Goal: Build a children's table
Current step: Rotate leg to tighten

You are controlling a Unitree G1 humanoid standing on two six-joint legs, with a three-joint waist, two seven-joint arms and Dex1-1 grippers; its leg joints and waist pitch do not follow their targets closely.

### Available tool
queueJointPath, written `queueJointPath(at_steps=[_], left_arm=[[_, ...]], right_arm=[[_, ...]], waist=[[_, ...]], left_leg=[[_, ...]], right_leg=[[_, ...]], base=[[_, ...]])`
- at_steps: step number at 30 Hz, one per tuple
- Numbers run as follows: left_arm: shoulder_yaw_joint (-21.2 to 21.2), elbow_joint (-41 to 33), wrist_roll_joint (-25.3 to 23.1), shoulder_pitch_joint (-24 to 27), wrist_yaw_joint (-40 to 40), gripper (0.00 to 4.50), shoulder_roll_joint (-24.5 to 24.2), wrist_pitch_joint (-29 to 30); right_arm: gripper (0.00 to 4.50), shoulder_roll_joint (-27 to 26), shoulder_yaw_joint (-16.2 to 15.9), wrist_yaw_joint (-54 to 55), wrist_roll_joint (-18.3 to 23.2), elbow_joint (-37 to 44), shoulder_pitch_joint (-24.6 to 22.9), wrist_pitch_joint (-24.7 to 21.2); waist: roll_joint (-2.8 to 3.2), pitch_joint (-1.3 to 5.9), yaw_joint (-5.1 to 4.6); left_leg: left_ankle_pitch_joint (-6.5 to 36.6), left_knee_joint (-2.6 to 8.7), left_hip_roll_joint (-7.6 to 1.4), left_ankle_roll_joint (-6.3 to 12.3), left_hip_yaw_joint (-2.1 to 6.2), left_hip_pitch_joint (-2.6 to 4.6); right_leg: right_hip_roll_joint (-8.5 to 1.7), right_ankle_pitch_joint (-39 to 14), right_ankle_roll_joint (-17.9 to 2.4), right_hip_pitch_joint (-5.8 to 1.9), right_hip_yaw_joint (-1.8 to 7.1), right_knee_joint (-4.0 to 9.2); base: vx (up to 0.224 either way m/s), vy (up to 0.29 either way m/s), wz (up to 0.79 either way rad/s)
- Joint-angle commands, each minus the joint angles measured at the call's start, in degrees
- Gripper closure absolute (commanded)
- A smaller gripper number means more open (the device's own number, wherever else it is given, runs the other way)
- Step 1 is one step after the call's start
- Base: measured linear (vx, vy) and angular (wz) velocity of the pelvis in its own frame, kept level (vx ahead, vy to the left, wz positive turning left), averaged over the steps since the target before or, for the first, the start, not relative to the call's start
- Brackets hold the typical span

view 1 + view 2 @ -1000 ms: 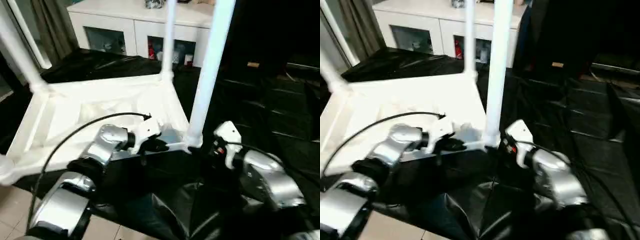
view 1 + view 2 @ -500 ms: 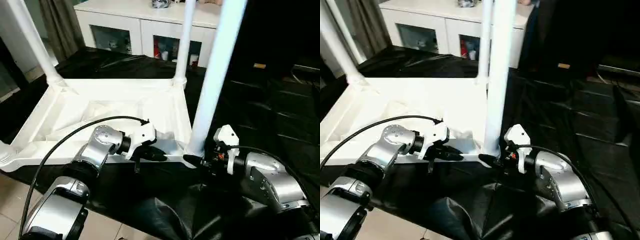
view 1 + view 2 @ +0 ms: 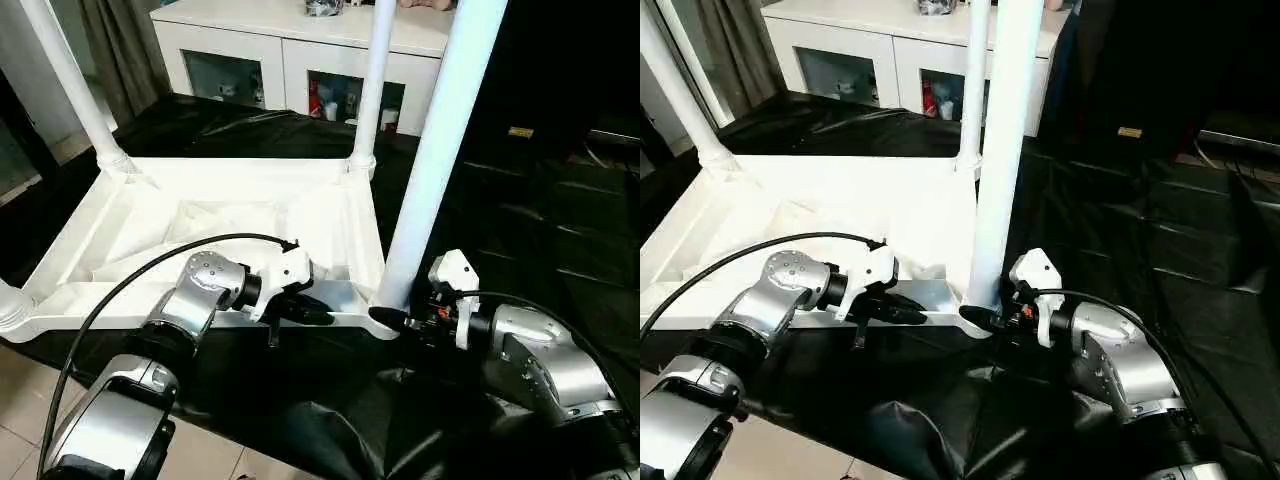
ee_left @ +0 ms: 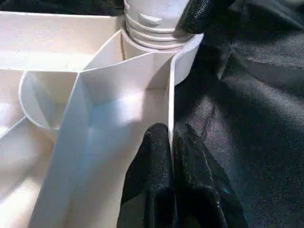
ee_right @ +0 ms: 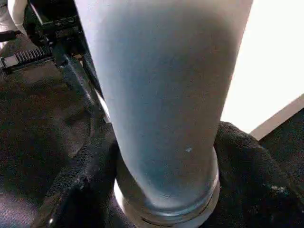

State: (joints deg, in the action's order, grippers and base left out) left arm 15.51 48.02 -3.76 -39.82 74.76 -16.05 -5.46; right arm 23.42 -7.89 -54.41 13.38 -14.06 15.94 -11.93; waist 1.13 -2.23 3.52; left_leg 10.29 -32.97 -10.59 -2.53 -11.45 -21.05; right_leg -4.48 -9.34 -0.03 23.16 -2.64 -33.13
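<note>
**A:** Left eye view: why is the tabletop [image 3: 240, 215] upside down on the black sheet [image 3: 520, 230]?

**B:** So its corner sockets face up; legs stand in them. The nearest leg [image 3: 432, 150] rises from the near right corner.

**A:** And the grippers?

**B:** The left gripper [image 4: 170, 147] is clenched on the tabletop's thin edge wall, probably steadying it. The right gripper [image 5: 161, 166] straddles the leg's base, a finger [image 5: 80, 175] on each side; whether it grips firmly, I cannot tell.
</note>
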Motion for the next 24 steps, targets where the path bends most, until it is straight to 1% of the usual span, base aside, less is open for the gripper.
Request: queueJointPath(at_steps=[1, 4, 5, 6, 7, 8, 9, 10, 11, 12, 13, 14, 15, 16, 17, 18, 19, 20, 21, 22, 23, 24], left_arm=[[-1.43, -0.7, 2.63, 0.98, 0.18, 4.5, 0.58, -0.22], [-1.64, -0.44, 2.35, 1.14, -0.75, 4.5, 0.37, -0.21], [-1.74, 0.0, 1.9, 1.02, -2.14, 4.5, 0.43, -0.41], [-1.75, 0.03, 1.87, 1.01, -2.25, 4.5, 0.44, -0.42], [-2.21, 1.96, 0.42, 0.06, -7.95, 4.5, 1.17, -0.89], [-3.26, 4.96, -1.0, -1.68, -16.27, 4.5, 2.73, -0.56], [-3.48, 5.53, -1.21, -2.03, -17.84, 4.5, 3.07, -0.39], [-3.88, 6.41, -1.44, -2.61, -20.24, 4.5, 3.67, 0.01], [-4.53, 8.16, -1.61, -4.12, -25.12, 4.5, 5.52, 1.94], [-4.55, 8.22, -1.62, -4.18, -25.28, 4.5, 5.59, 2.01], [-4.55, 8.22, -1.62, -4.18, -25.28, 4.5, 5.59, 2.01], [-4.33, 9.91, -2.11, -5.72, -29.21, 4.5, 8.25, 4.23], [-4.14, 10.32, -2.23, -6.08, -29.86, 4.5, 9.04, 4.64], [-4.03, 10.56, -2.3, -6.29, -30.24, 4.5, 9.51, 4.87], [-3.73, 11.21, -2.47, -6.78, -31.02, 4.5, 10.54, 5.2], [-3.06, 12.03, -2.97, -7.3, -31.53, 4.5, 11.44, 5.04], [-2.87, 12.26, -3.15, -7.44, -31.69, 4.5, 11.6, 4.88], [-2.62, 12.93, -3.47, -7.79, -32.15, 4.5, 11.87, 4.45], [-2.33, 13.53, -3.85, -8.12, -32.16, 4.5, 11.93, 4.08], [-2.29, 13.6, -3.9, -8.16, -32.15, 4.5, 11.92, 4.05], [-2.31, 13.91, -3.92, -8.37, -31.54, 4.5, 11.78, 4.02], [-2.26, 13.96, -3.93, -8.45, -30.68, 4.5, 11.43, 4.1]], right_arm=[[1.86, -0.23, -1.4, -1.9, 0.12, 0.46, -0.14, -0.3], [1.87, -0.66, -1.47, -1.37, -0.02, 0.03, -0.49, -0.21], [1.87, -1.59, -0.64, -0.37, 0.81, -0.28, -0.62, -0.88], [1.87, -1.66, -0.57, -0.28, 0.88, -0.31, -0.63, -0.94], [1.87, -3.77, 1.49, 4.01, 1.27, -2.31, -0.1, -1.61], [1.87, -7.17, 4.43, 12.04, 0.79, -6.35, 0.88, -1.7], [1.87, -7.9, 5.0, 13.69, 0.68, -7.16, 1.06, -1.65], [1.87, -9.03, 5.85, 16.43, 0.34, -8.52, 1.36, -1.43], [1.88, -12.51, 7.99, 24.88, -0.36, -10.86, 2.0, -1.75], [1.88, -12.64, 8.06, 25.19, -0.38, -10.93, 2.02, -1.77], [1.88, -12.64, 8.06, 25.19, -0.38, -10.93, 2.02, -1.77], [1.89, -16.39, 8.39, 33.79, -2.61, -12.78, 2.58, -1.86], [1.89, -17.38, 8.01, 35.54, -3.44, -13.1, 2.72, -1.47], [1.89, -17.96, 7.79, 36.57, -3.92, -13.28, 2.8, -1.25], [1.89, -19.29, 7.36, 38.55, -5.11, -13.67, 3.03, -0.68], [1.89, -20.54, 6.14, 39.3, -6.58, -13.92, 3.33, 0.25], [1.89, -20.78, 5.79, 39.4, -7.01, -13.95, 3.42, 0.61], [1.89, -21.19, 5.41, 39.74, -7.74, -14.28, 3.65, 1.24], [1.89, -21.3, 4.3, 38.93, -8.72, -14.43, 3.9, 2.46], [1.55, -21.3, 4.14, 38.77, -8.83, -14.44, 3.93, 2.64], [1.55, -20.87, 3.49, 37.37, -8.97, -14.39, 3.99, 3.98], [1.34, -20.43, 3.42, 35.41, -8.22, -13.96, 3.96, 5.28]], waist=[[-0.9, 3.14, 0.05], [-0.9, 3.15, 0.05], [-0.98, 3.12, 0.01], [-0.96, 3.11, 0.01], [-0.92, 3.11, -0.09], [-1.09, 2.99, -0.31], [-1.2, 2.94, -0.5], [-1.08, 2.89, -0.67], [-1.01, 2.79, -0.82], [-0.92, 2.77, -0.95], [-1.13, 2.74, -1.14], [-1.11, 2.8, -1.21], [-1.07, 2.73, -1.45], [-0.93, 2.77, -1.68], [-0.99, 2.82, -1.72], [-0.81, 2.82, -1.75], [-0.62, 2.89, -1.73], [-0.8, 2.86, -1.8], [-0.86, 2.86, -1.75], [-0.81, 2.83, -1.75], [-0.7, 2.86, -1.7], [-0.83, 2.87, -1.75]], left_leg=[[13.47, 3.61, -2.62, 3.1, 1.06, 0.65], [13.48, 3.59, -2.63, 3.12, 1.06, 0.64], [13.61, 3.59, -2.6, 3.12, 1.04, 0.64], [13.68, 3.58, -2.59, 3.13, 1.03, 0.66], [13.82, 3.58, -2.55, 3.09, 1.03, 0.59], [15.0, 3.62, -2.45, 2.34, 1.1, 0.8], [15.57, 3.62, -2.3, 1.87, 1.13, 0.87], [16.27, 3.83, -2.27, 0.95, 1.42, 0.83], [16.82, 3.97, -2.37, 0.32, 1.48, 1.02], [17.6, 4.02, -2.42, 0.09, 1.45, 1.22], [18.64, 4.04, -2.25, 0.13, 1.61, 1.07], [18.39, 4.05, -2.24, 0.34, 1.53, 1.08], [18.5, 4.02, -2.15, 0.3, 1.43, 1.07], [18.64, 4.07, -2.05, 0.05, 1.55, 0.95], [18.69, 4.07, -2.09, 0.25, 1.54, 1.02], [18.91, 4.07, -2.03, 0.52, 1.58, 1.03], [19.01, 4.01, -1.96, 0.62, 1.53, 1.07], [19.02, 4.06, -1.93, 0.8, 1.55, 0.94], [19.05, 4.07, -1.93, 0.98, 1.55, 0.91], [19.37, 4.07, -1.9, 1.3, 1.53, 0.93], [19.4, 4.13, -1.97, 1.49, 1.61, 0.87], [19.49, 4.12, -1.99, 1.68, 1.6, 0.86]], right_leg=[[-3.66, -16.57, -12.2, -2.5, 1.95, 3.89], [-3.69, -16.51, -12.3, -2.5, 1.95, 3.85], [-3.67, -16.83, -12.23, -2.5, 1.94, 3.91], [-3.67, -17.01, -12.21, -2.45, 1.95, 3.91], [-3.73, -17.63, -12.09, -2.32, 1.98, 3.99], [-3.77, -19.64, -11.83, -2.06, 1.93, 4.26], [-3.71, -21.26, -11.39, -1.87, 1.88, 4.42], [-3.8, -23.9, -10.48, -2.1, 1.75, 4.54], [-3.7, -24.75, -9.77, -1.87, 1.79, 4.73], [-3.72, -25.1, -9.78, -1.62, 1.9, 4.79], [-3.78, -26.03, -9.44, -1.87, 1.8, 4.94], [-3.72, -25.45, -9.1, -1.78, 1.96, 4.95], [-3.65, -25.36, -9.16, -1.52, 2.02, 4.98], [-3.75, -25.84, -8.93, -1.67, 1.94, 5.09], [-3.79, -25.86, -8.79, -1.7, 1.96, 5.22], [-3.72, -25.63, -8.72, -1.66, 1.96, 5.18], [-3.72, -25.38, -8.69, -1.58, 1.97, 5.27], [-3.69, -24.73, -8.75, -1.69, 1.97, 5.24], [-3.7, -24.59, -8.74, -1.76, 1.95, 5.24], [-3.7, -24.73, -8.65, -1.73, 1.95, 5.31], [-3.78, -24.7, -8.72, -1.82, 1.93, 5.23], [-3.8, -24.56, -8.76, -1.85, 1.9, 5.27]], base=[[0.0, 0.0, 0.0], [0.0, 0.0, 0.0], [0.0, 0.0, 0.0], [0.0, 0.0, 0.0], [0.0, 0.0, 0.0], [0.0, 0.0, 0.0], [0.0, 0.0, 0.0], [0.0, 0.0, 0.0], [0.0, 0.0, 0.0], [0.0, 0.0, 0.0], [0.0, 0.0, 0.0], [0.0, 0.0, 0.0], [0.0, 0.0, 0.0], [0.0, 0.0, 0.0], [0.0, 0.0, 0.0], [0.0, 0.0, 0.0], [0.0, 0.0, 0.0], [0.0, 0.0, 0.0], [0.0, 0.0, 0.0], [0.0, 0.0, 0.0], [0.0, 0.0, 0.0], [0.0, 0.0, 0.0]])
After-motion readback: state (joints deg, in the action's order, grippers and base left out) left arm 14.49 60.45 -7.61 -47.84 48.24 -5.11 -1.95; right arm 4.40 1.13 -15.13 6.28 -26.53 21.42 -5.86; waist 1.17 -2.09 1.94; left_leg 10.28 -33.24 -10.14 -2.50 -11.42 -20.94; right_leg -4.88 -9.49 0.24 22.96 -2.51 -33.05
